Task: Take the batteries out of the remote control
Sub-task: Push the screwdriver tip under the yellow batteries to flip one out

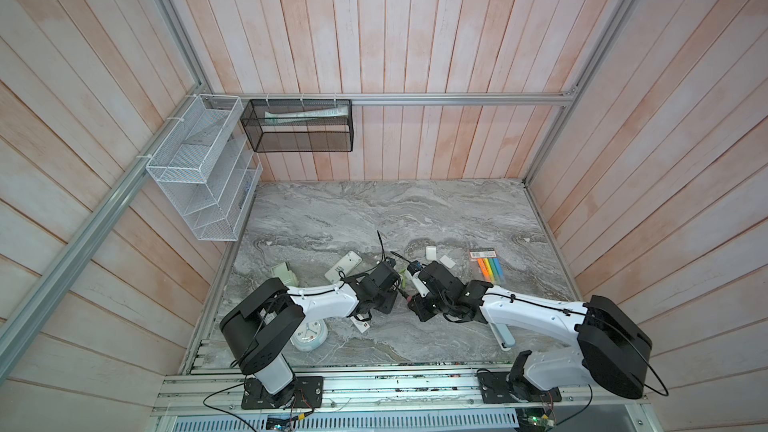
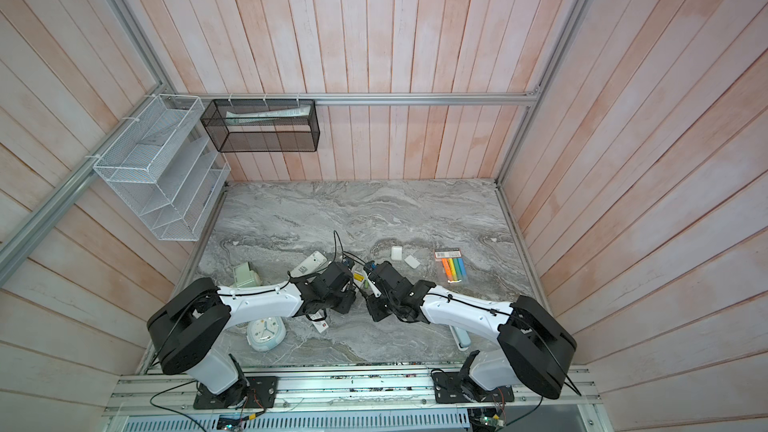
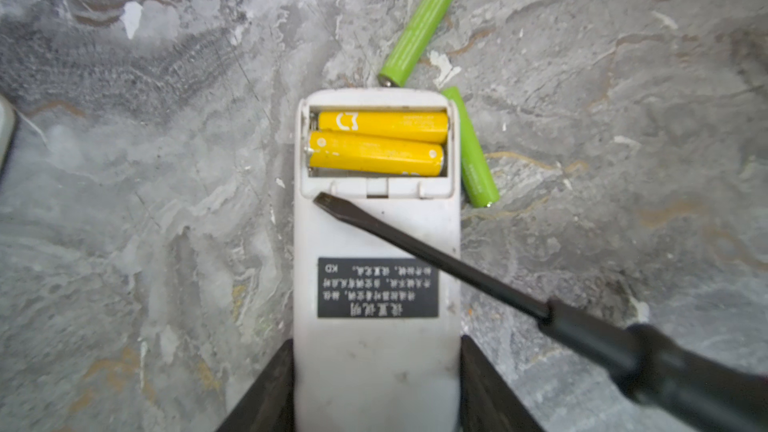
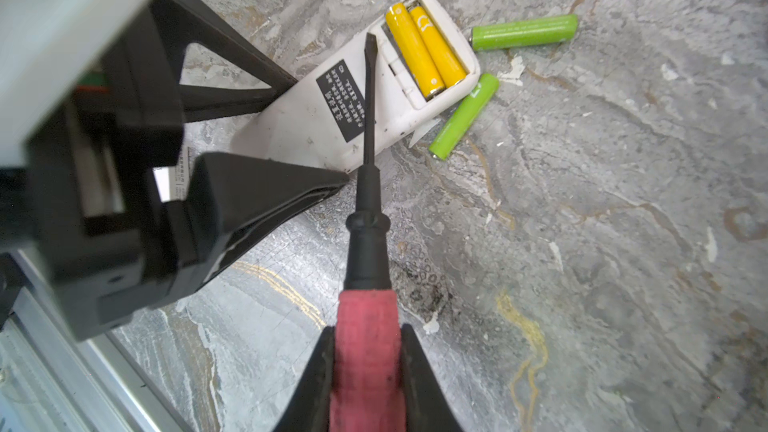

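- At table centre, between your two arms: the remote control (image 3: 376, 226) lies back-up on the table (image 3: 145, 184), cover off, battery bay exposed.
- Your left gripper (image 3: 377, 340) is clamped across the remote's lower body, jaws tight on both long sides. That's your anchor.
- Your right gripper (image 4: 366, 328) is closed on the screwdriver (image 4: 368, 238) at its red handle, shaft slanting across the remote's back.
- Two yellow batteries (image 3: 376, 153) sit side by side in the bay.
- Two green batteries (image 3: 417, 31) lie loose on the table: one just past the remote's end, one alongside its edge.
- The blade tip (image 3: 322, 200) is at the ledge just outside the bay, by the corner at the nearer yellow cell's end. Can't tell if it's touching plastic or hovering; the view is soft there.
- Step in hand, my read: pry out the nearer yellow cell. About halfway through.
- Slip the blade under that cell's end at a shallow angle and lever up slowly. Don't stab the sleeve.
- Bear down with the left while levering, or the remote may tip.
- Risk: a popped cell rolls off, or the shaft sweeps the green cell beside the remote.
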Available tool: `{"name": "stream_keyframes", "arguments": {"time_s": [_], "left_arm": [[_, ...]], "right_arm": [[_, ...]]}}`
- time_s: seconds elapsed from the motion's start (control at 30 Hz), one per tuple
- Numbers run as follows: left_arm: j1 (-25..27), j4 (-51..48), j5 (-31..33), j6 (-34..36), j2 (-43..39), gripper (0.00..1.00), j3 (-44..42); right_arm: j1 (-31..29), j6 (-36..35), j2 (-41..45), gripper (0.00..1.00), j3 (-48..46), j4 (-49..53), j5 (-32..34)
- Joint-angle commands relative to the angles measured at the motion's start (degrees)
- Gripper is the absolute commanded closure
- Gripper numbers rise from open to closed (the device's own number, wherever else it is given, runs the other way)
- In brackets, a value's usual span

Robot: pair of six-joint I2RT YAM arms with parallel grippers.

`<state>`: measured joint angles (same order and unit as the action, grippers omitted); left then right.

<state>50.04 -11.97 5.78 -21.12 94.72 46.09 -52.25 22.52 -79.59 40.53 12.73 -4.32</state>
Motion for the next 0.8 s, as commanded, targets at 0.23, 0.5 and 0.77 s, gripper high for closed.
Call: {"name": "stream_keyframes", "arguments": {"time_s": [0.23, 0.5, 0.77], "left_arm": [[0.5, -10.2, -7.3, -2.3, 5.4, 0.44, -2.3], [0.5, -13.8, -6.8, -4.1, 6.4, 0.44, -1.3], [0.5, -15.3, -6.8, -4.9, 6.1, 0.44, -1.5]], "right_arm": [[2.2, 0.7, -1.5, 1.00, -1.4, -3.6, 0.7], [2.8, 0.8, -0.9, 1.00, -2.1, -5.2, 1.5], [3.9, 0.8, 1.4, 1.00, -3.8, -6.3, 1.8]]}}
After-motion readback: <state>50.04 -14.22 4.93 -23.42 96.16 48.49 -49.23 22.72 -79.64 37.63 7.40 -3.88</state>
